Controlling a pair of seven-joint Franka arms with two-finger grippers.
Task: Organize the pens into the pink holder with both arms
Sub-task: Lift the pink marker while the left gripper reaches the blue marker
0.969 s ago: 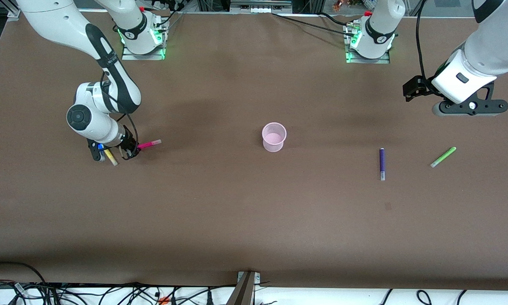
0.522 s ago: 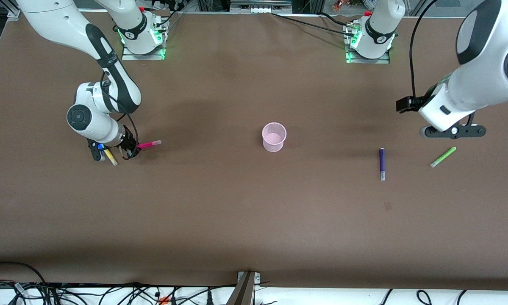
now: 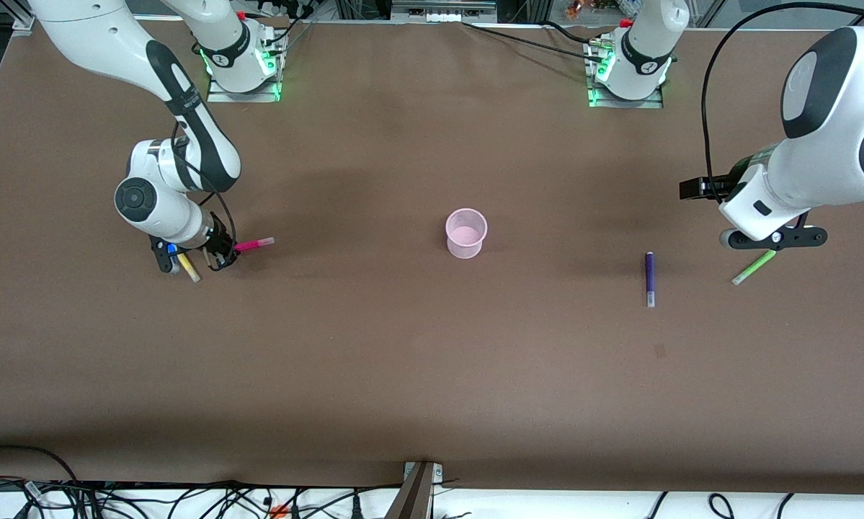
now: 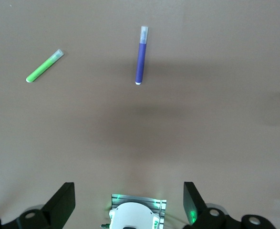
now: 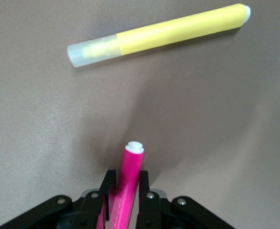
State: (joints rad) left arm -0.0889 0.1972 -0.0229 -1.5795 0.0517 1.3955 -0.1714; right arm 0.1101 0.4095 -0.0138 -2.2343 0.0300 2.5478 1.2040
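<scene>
right arm's black two-finger gripper (image 5: 124, 200) is down at the brown table surface (image 3: 403, 360), toward the right arm's end. its fingers (image 5: 107, 183) are part open around the slim magenta-pink marker stick (image 5: 127, 183), not yet closed on it. in the front view that pen (image 3: 253, 246) sticks out of the gripper (image 3: 219, 256) roughly level, pale tip pointing toward the table's middle. whether the pen is resting on the table or just off it, can't tell.

slim yellow marker stick with a pale tip (image 5: 156, 36) lies flat on the table just beside the right gripper, apart from the pink one. in the front view it (image 3: 189, 267) is partly hidden under the gripper body.

small round translucent pale pink plastic cup (image 3: 466, 233) stands upright near the table's middle, well apart from both grippers. looks to have no pens in it.

left arm's gripper (image 4: 129, 202) hangs in the air toward the left arm's end of the table, spread wide, holding nothing. in the front view its hand (image 3: 767, 234) is over one end of the slim lime green marker stick (image 3: 752, 268), which lies flat and slanted. the left wrist view shows that green pen (image 4: 44, 66) and the slim dark purple marker stick (image 4: 141, 56) both flat on the table, pale tips visible. purple pen (image 3: 649, 278) lies between the green pen and the cup, near the green one, apart from it.
</scene>
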